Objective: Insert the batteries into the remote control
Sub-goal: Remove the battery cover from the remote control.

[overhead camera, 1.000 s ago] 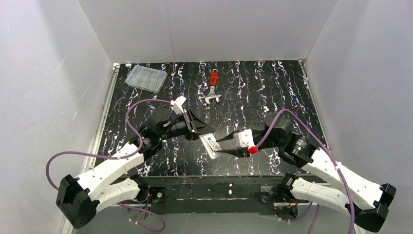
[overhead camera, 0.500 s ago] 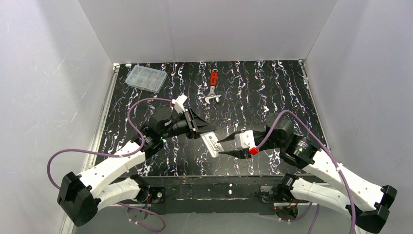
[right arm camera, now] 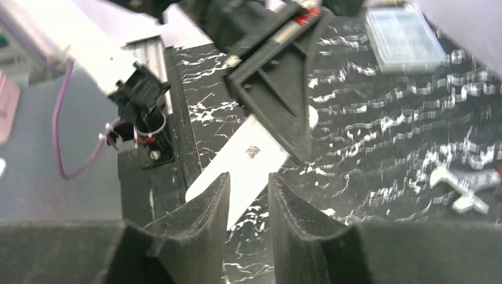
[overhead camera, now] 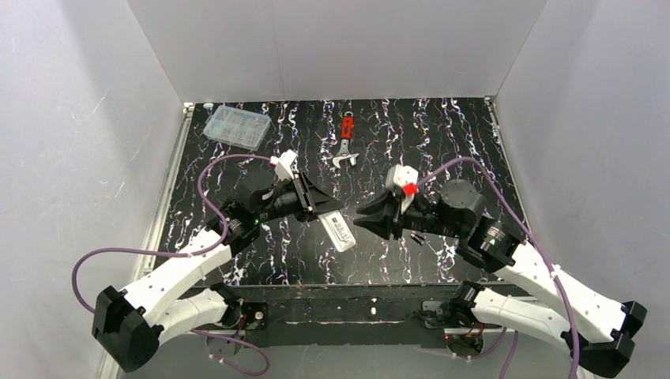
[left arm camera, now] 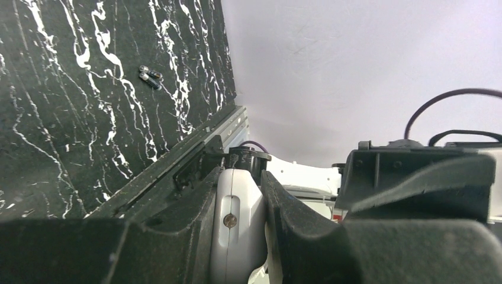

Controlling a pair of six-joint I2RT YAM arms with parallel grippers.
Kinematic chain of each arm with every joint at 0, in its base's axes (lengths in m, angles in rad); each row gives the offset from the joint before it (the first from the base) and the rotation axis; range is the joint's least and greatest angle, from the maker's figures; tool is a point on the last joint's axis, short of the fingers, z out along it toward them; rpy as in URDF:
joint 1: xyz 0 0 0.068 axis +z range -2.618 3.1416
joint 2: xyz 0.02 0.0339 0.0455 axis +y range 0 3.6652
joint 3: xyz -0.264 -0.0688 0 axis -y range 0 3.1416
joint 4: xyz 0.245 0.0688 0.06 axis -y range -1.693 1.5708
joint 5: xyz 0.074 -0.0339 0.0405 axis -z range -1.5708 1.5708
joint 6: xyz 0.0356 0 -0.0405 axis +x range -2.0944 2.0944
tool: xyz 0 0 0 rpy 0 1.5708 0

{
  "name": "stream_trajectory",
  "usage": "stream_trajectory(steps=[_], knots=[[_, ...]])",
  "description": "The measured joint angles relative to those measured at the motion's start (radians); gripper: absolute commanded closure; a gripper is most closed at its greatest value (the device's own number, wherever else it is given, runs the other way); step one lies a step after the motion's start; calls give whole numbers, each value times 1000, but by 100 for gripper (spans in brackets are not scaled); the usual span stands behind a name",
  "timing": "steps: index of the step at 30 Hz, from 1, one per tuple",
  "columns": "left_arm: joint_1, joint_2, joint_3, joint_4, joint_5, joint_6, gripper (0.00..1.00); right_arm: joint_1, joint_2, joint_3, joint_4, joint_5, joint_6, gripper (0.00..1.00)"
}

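The slim white remote control (overhead camera: pixel 337 230) is clamped at one end by my left gripper (overhead camera: pixel 322 209), which is shut on it, and juts out toward the near right above the table. In the left wrist view the remote's (left arm camera: pixel 237 219) narrow end sits tight between both fingers (left arm camera: pixel 189 225). My right gripper (overhead camera: pixel 365 219) faces the remote's free end from the right, a short gap away. Its jaws are open with nothing between them, and the remote (right arm camera: pixel 251 157) shows beyond my right gripper (right arm camera: pixel 248 184). Two small batteries (left arm camera: pixel 150 76) lie on the table beside my right wrist (overhead camera: pixel 417 235).
A clear compartment box (overhead camera: pixel 235 126) stands at the far left corner. A red-handled wrench (overhead camera: pixel 345 144) lies at the far middle. White walls close in the black marbled table (overhead camera: pixel 474 150) on three sides. The metal rail (left arm camera: pixel 195 148) marks its edge.
My right wrist has rolled over and drawn back slightly from the remote, its jaws a little narrower. My left gripper has shifted slightly left, still holding the remote.
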Motion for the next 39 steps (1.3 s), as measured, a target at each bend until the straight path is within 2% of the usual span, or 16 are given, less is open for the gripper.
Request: stream_trajectory(steps=[2, 4, 10, 24, 30, 39], knots=[[7, -8, 6, -24, -5, 19, 100, 0, 24, 37, -40, 75, 93, 61], [14, -16, 13, -46, -10, 35, 100, 0, 64, 102, -109, 147, 185, 51], [31, -23, 20, -80, -12, 55, 100, 8, 157, 223, -233, 220, 321, 38], [40, -28, 28, -110, -11, 61, 100, 127, 285, 241, -324, 259, 420, 35], [40, -28, 31, -122, -4, 61, 100, 172, 324, 270, -377, 302, 408, 37], [42, -28, 31, -133, -6, 71, 100, 195, 354, 284, -399, 317, 388, 60]])
